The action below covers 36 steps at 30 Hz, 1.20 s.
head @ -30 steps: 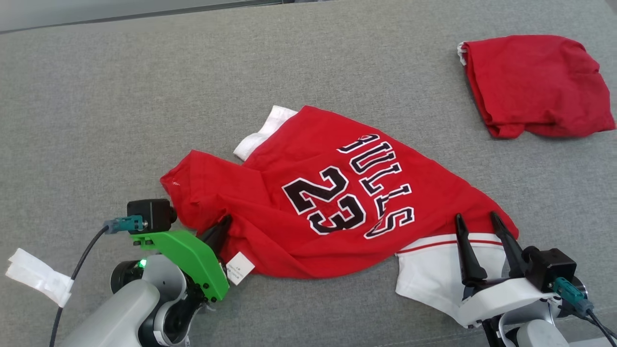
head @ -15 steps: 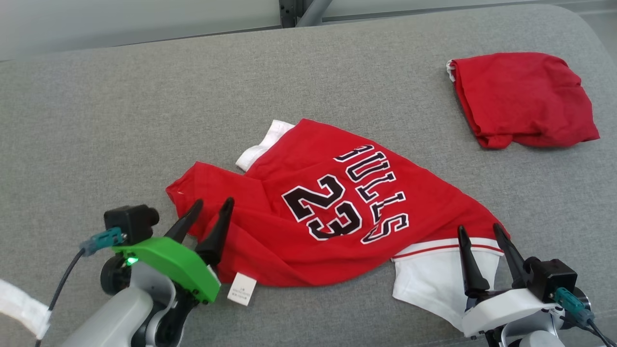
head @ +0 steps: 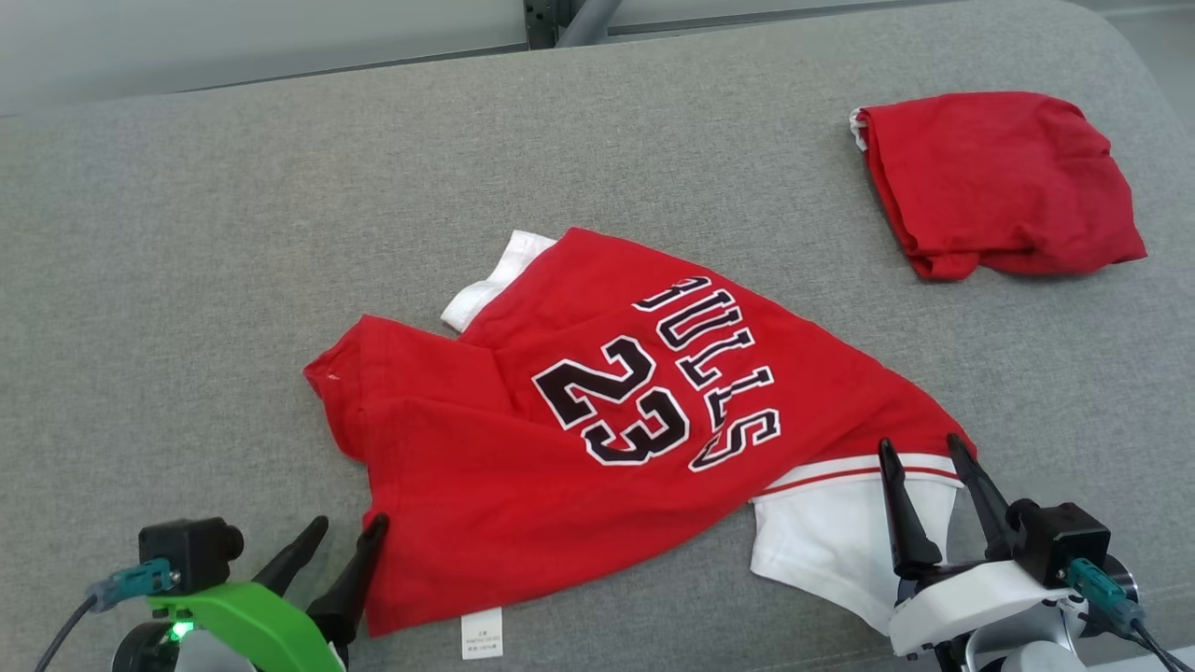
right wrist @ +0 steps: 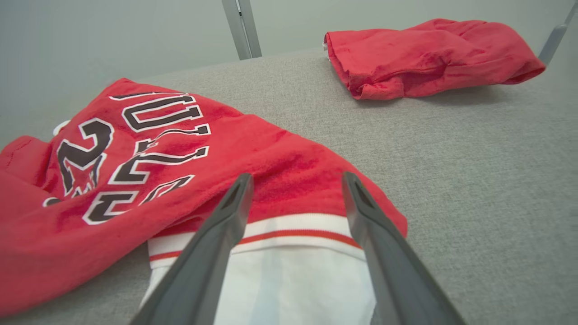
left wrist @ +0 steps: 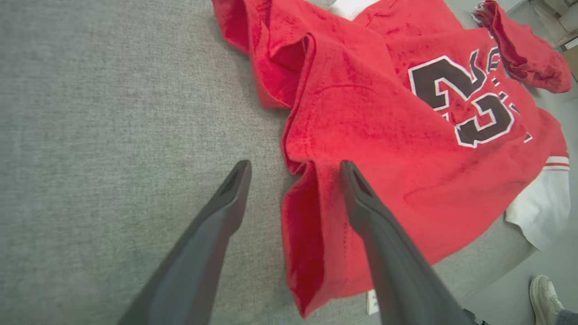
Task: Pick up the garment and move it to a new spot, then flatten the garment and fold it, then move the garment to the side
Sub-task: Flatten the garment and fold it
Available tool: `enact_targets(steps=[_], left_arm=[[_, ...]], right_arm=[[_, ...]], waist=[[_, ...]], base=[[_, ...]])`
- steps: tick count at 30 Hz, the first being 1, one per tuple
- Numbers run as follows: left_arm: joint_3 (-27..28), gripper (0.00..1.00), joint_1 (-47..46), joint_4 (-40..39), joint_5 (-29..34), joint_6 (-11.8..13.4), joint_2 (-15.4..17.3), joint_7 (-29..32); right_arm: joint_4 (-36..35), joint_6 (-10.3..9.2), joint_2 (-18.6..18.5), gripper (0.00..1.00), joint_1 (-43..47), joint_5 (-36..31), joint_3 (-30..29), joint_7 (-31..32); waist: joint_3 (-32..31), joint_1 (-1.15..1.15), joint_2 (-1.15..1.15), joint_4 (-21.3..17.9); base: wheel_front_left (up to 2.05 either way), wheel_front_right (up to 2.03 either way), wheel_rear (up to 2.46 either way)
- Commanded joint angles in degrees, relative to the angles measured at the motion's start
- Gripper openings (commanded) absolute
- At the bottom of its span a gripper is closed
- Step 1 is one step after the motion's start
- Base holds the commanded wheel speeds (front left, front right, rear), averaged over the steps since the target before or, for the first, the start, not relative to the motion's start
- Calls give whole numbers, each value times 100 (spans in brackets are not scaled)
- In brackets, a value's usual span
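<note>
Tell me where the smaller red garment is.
In the head view the smaller red garment lies far right on the grey surface, beyond and apart from the numbered jersey.

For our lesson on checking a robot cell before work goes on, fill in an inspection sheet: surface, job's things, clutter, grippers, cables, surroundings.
Surface: grey fabric-covered table, no stains seen.
Job's things: red jersey lies crumpled, number side up; white sleeve at its near right, white label at its near edge.
Clutter: folded red garment at the far right, apart from the jersey.
Grippers: left gripper open, one finger over the jersey's edge, one over bare table, holding nothing; right gripper open over the white sleeve.
Cables: left camera cable and right camera cable, both off the cloth.
Surroundings: metal post beyond the table; a person's shoe on the floor.
</note>
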Motion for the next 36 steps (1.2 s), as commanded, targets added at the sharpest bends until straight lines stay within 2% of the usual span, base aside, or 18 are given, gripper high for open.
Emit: enact_targets(steps=[1,7,13,21,30,31,32,33,34,36], left_arm=[[68,100,170,-50,-120,-59,47,-122],[344,100,723,-265,-460,-83,105,-570],[422,100,1011,-583,-517,-166,88,-741],[131,100,1159,-613,-309,-280,237,-553],[134,99,922,-400,-344,-585,16,-616],[134,92,874,-379,-323,-620,1,-614],[134,73,812,-353,-275,-657,-15,-614],[138,42,741,-333,-237,-695,-43,-623],[148,0,670,-320,-220,-751,-87,-635],[154,0,556,-264,-238,-866,-149,-601]], right_arm=[[0,-5,-10,100,9,19,-21,-24],[-2,-5,-9,100,59,-27,-48,-24],[-18,-5,-8,100,85,-56,-72,-23],[-30,-5,-10,100,-18,-101,-4,-24],[1,-5,-10,100,-31,-103,-24,-24],[-1,-5,-9,100,-37,-102,-27,-23],[-2,-5,-9,100,-41,-101,-30,-23],[-2,-5,-9,100,-45,-103,-32,-23],[-2,-5,-9,100,-48,-106,-36,-24],[3,-5,-9,100,-52,-110,-31,-24]], waist=[[16,0,20,-59],[2,0,20,-137],[-15,0,20,-84],[28,0,20,-33],[104,0,20,-52],[106,0,20,-56],[106,0,20,-59],[107,0,20,-59],[110,0,20,-57],[112,0,20,-60]], base=[[0,0,0],[0,0,0],[0,0,0],[0,0,0],[0,0,0],[0,0,0],[0,0,0],[0,0,0],[0,0,0],[0,0,0]])
